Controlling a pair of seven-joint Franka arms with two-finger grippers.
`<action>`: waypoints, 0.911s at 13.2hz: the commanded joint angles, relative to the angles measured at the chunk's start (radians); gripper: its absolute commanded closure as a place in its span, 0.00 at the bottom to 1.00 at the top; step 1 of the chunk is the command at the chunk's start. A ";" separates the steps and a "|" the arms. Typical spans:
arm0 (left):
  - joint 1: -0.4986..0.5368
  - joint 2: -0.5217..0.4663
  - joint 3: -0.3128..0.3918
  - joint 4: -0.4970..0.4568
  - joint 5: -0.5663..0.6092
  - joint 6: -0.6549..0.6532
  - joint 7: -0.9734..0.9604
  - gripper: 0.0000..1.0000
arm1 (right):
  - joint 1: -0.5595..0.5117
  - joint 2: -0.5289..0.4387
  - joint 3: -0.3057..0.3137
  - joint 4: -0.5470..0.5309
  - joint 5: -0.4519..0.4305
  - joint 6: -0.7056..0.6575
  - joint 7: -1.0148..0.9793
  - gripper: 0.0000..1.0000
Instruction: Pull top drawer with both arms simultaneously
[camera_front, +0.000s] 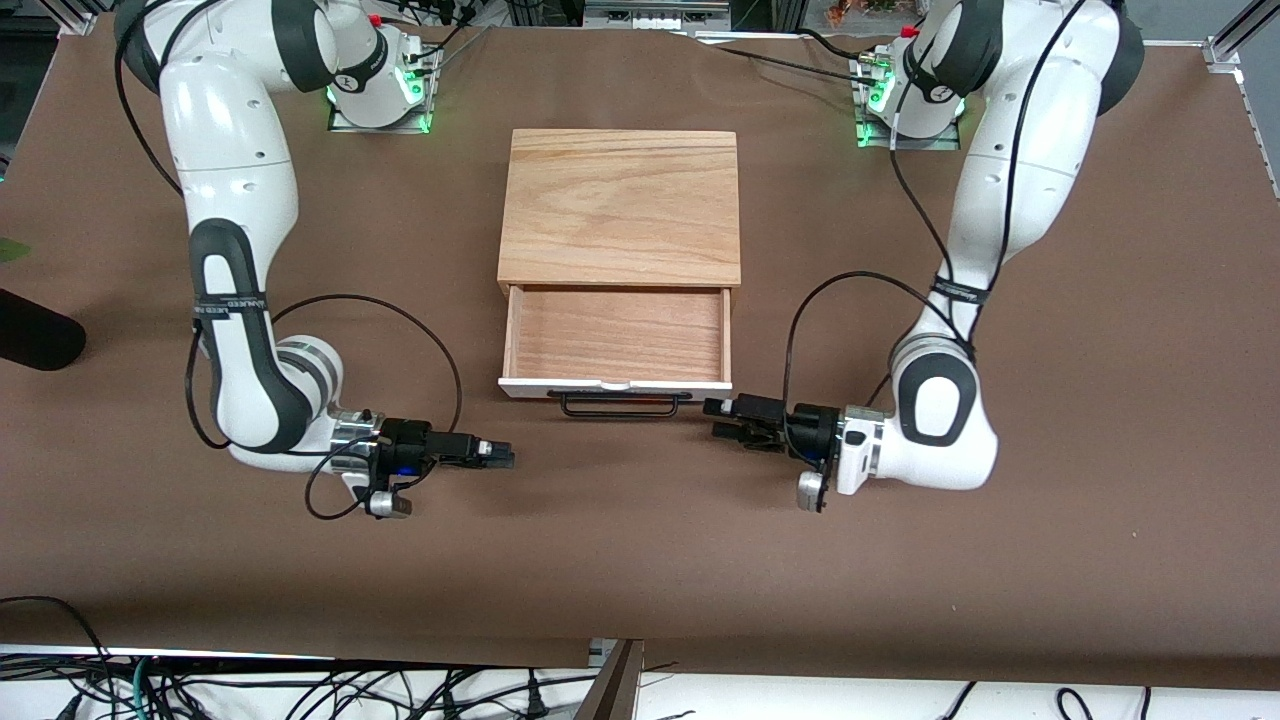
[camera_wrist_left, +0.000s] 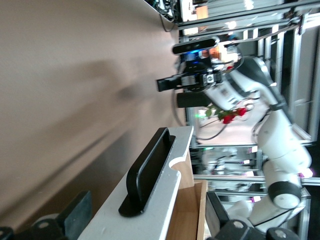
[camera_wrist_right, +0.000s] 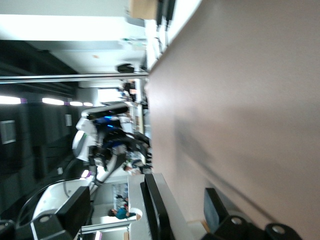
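Front view shows one wooden cabinet (camera_front: 619, 205) in the middle of the brown table (camera_front: 1100, 500), with one top drawer (camera_front: 617, 340) pulled out toward the front camera, its light-wood tray empty. One black bar handle (camera_front: 618, 405) runs along the drawer's white front panel. Two arms are at work. The left gripper (camera_front: 722, 420) is well above the table just beside the handle's end toward the left arm's side; its fingers stand apart and hold nothing. The right gripper (camera_front: 503, 455) is well above the table toward the right arm's end, apart from the handle; its fingers are spread and empty, as the right wrist view shows, where both fingers (camera_wrist_right: 80, 207) frame the handle (camera_wrist_right: 157, 210). From the left wrist view, the handle (camera_wrist_left: 147, 172) stands off the white panel (camera_wrist_left: 150, 215), and the right gripper (camera_wrist_left: 165, 84) shows farther off.
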 joint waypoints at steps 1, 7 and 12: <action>0.004 -0.118 0.035 -0.017 0.142 -0.015 -0.066 0.00 | 0.016 -0.088 -0.033 0.057 -0.253 0.031 0.259 0.00; 0.014 -0.371 0.042 -0.029 0.618 -0.070 -0.283 0.00 | 0.027 -0.255 -0.027 0.105 -0.905 0.015 0.548 0.00; 0.011 -0.527 0.056 -0.040 0.964 -0.253 -0.467 0.00 | 0.045 -0.402 -0.018 0.028 -1.330 -0.018 0.553 0.00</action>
